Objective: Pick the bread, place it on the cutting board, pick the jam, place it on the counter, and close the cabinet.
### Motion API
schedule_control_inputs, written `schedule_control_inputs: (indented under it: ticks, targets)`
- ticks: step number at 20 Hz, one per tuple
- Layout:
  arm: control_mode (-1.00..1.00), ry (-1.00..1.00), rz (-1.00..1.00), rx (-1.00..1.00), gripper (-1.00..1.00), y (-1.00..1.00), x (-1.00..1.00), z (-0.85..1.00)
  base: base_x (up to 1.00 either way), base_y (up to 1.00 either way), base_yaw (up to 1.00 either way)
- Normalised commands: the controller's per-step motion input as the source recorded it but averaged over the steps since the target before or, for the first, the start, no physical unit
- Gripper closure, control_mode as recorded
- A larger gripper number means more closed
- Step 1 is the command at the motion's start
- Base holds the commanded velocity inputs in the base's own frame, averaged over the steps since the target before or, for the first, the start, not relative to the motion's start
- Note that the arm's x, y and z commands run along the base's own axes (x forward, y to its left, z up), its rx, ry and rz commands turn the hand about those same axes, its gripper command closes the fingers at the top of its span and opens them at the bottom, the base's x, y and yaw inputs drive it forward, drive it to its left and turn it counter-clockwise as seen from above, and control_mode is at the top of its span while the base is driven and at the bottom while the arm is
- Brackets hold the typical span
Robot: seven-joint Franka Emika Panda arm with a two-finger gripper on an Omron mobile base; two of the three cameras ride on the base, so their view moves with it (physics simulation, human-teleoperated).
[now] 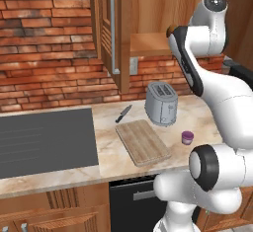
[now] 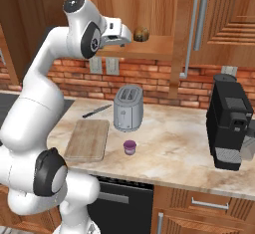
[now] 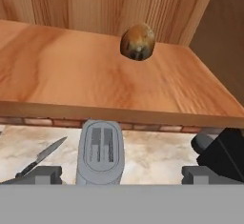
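- Two dark fingertips of the pincer (image 3: 121,175) are standing well apart at the bottom of the hand view, so it is spread wide and holding nothing; it is pointing at the open cabinet shelf (image 3: 95,80), level with the shelf edge.
- Sitting toward the back of that shelf, in the upper middle of the hand view, the bread (image 3: 137,42) is lying between the lines of the two fingers, which I judge is why the hand is being held at this height: a straight reach forward would bring the fingers to either side of it.
- In the right base view the pincer (image 2: 130,37) is hovering just beside the roll, apart from it.
- Hanging open at the upper middle of the left base view, the cabinet (image 1: 111,33) door is leaving the shelf reachable.
- Below, on the bench (image 1: 197,112), the toaster (image 1: 161,102) is standing directly under the shelf, with a knife (image 1: 123,113) to its left.
- Lying bare at frame centre, the cutting board (image 1: 143,141) is waiting for the roll.
- Resting on the bench to the board's right, the jam (image 1: 187,137) is already looking placed.
- At the right of the right base view, a black coffee machine (image 2: 230,126) is standing well clear of the work.
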Motion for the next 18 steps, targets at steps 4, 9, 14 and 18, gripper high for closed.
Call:
schedule_control_inputs:
  ticks: [4, 9, 14, 18]
  targets:
    - [-1.00, 0.00, 0.00, 0.00, -1.00, 0.00, 0.34, -0.04, 0.00, 0.00, 0.00]
    - [-1.00, 0.00, 0.00, 0.00, -1.00, 0.00, 0.40, -0.06, 0.00, 0.00, 0.00]
    - [-1.00, 0.00, 0.00, 0.00, -1.00, 0.00, 0.47, -0.02, 0.00, 0.00, 0.00]
    - [-1.00, 0.00, 0.00, 0.00, -1.00, 0.00, 0.48, 0.00, 0.00, 0.00, 0.00]
